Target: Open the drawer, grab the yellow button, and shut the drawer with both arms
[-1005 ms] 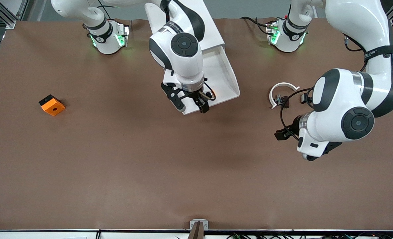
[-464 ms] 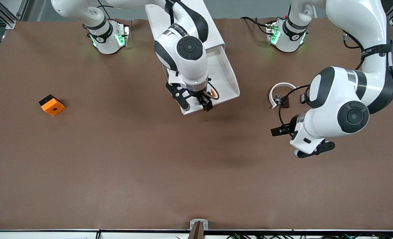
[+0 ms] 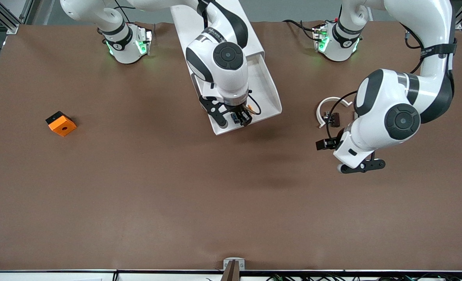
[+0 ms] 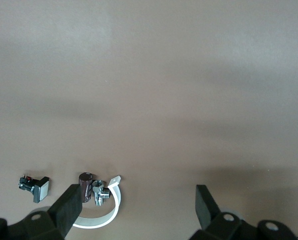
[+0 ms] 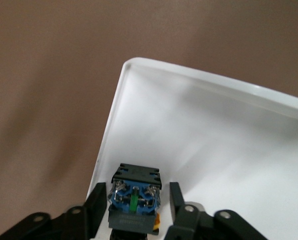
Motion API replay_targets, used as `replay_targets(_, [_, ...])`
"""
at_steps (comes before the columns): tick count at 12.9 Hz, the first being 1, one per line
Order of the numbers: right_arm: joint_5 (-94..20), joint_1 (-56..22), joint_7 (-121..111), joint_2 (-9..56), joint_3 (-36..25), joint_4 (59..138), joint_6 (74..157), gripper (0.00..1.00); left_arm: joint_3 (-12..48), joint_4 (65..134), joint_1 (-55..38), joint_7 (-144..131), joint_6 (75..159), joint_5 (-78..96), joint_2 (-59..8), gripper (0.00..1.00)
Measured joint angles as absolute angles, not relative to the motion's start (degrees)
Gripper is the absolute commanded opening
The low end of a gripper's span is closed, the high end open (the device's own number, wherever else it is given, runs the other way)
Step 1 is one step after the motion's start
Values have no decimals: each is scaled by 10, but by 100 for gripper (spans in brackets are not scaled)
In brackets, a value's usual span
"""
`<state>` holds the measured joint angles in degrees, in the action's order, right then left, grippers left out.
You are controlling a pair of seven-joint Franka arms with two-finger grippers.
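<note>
Now the drawer (image 3: 264, 91) stands pulled out of the white cabinet (image 3: 215, 15), its open tray reaching toward the front camera over the brown surface (image 3: 137, 187). The right gripper (image 3: 235, 119) is down inside the tray, at its corner nearest the front camera. The right wrist view shows its jaws closing around the button (image 5: 134, 200), one black finger (image 5: 95, 206) on each side of the blue-grey base block, a little orange showing beneath. The tray's rounded white rim (image 5: 120, 85) curves just past the button, with bare brown surface outside it.

The left gripper (image 3: 358, 167) hangs over bare surface toward the left arm's end, its jaws spread wide apart and holding nothing, as the left wrist view (image 4: 139, 205) shows. Near it on the surface lie a white curved clip (image 3: 328, 105), a small dark cylinder (image 4: 86, 186) with metal parts touching the clip, and a small metal part (image 4: 34, 186) a little apart.

An orange square block (image 3: 61, 123) with a hole sits well apart, toward the right arm's end of the surface.
</note>
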<state>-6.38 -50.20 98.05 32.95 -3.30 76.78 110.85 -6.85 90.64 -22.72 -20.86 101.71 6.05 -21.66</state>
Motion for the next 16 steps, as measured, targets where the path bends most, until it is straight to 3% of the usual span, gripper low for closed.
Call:
replay_targets(7, [-65,-501,980,328,-33,752,1084,26,-62,926,-234,-208,1032,60,-217,100])
replay_targets(12, [-66,-452,887,263,-39,689,924,25,-60,934,-246,-215,1044,60,-221,100])
replay_targets(16, [-66,-334,608,183,-48,685,798,25,-46,935,-288,-303,1110,69,-235,100])
